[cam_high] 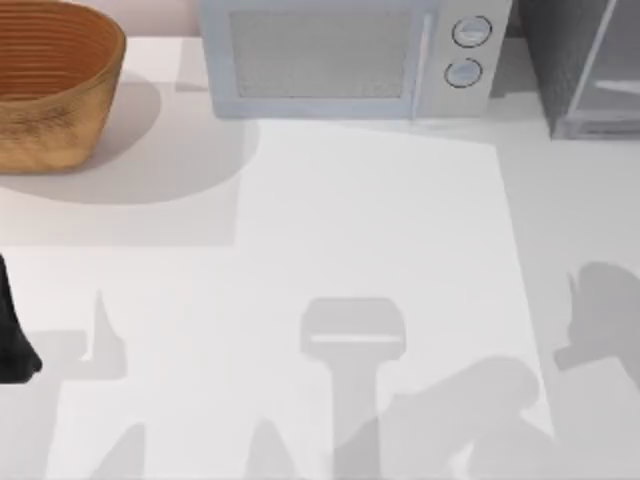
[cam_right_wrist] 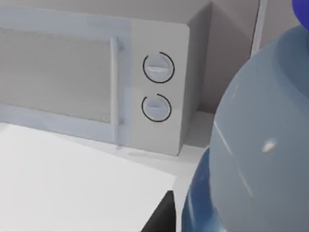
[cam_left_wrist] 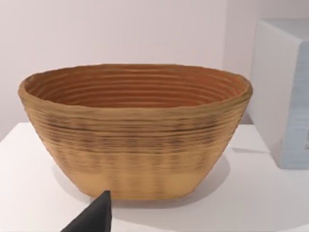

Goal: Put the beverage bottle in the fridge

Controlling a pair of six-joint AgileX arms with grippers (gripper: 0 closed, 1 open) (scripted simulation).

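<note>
Leftward, idling the left gripper near the tan ribbed woven basket, grip state impossible to tell. Passing the pale mesh-windowed microwave, its dials ringed by black arcs. Rightward, seemingly clamping the right gripper on the clear, blue-capped plastic beverage bottle, short of the dark grey speckled fridge. Possibly risking clipping the microwave corner, loosening the bottle. Reading nothing on its blue label.
</note>
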